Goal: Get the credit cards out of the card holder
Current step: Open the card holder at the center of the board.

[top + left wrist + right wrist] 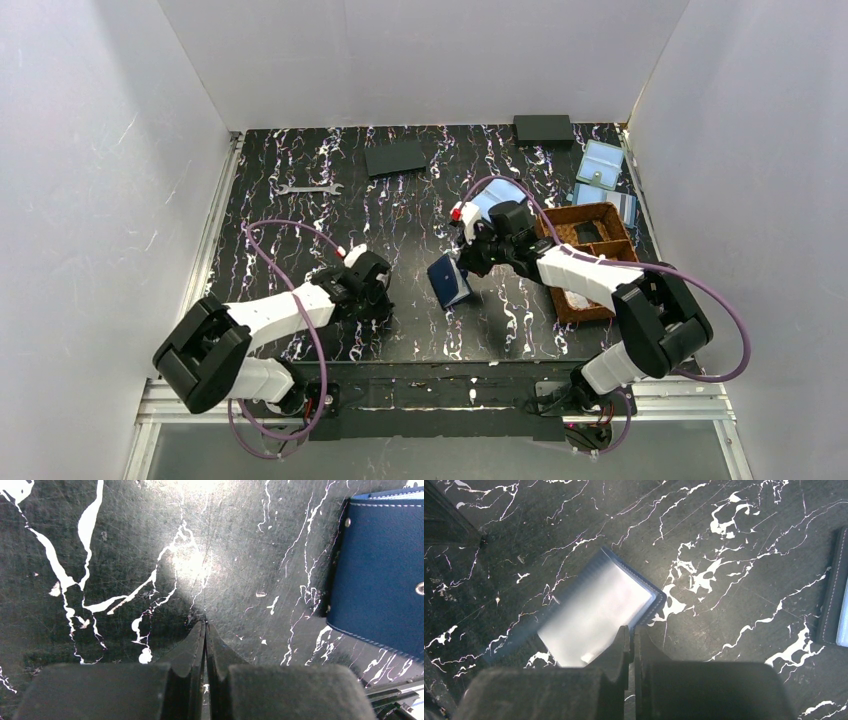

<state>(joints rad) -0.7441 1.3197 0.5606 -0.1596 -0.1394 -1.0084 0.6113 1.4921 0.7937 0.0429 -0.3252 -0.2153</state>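
Right gripper [630,630] pinching the card holder [594,612] by one edge
holds it tilted up, probably to get at the pockets; left gripper [205,625] pressed together, empty

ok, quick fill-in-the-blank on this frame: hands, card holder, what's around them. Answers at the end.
1. The left hand is ___ and holds nothing.
2. The right hand pinches an edge of the ___.
3. The wrench lies on the ___ arm's side.
4. The brown woven tray lies partly under the ___ arm.

Missing words: shut; card holder; left; right.
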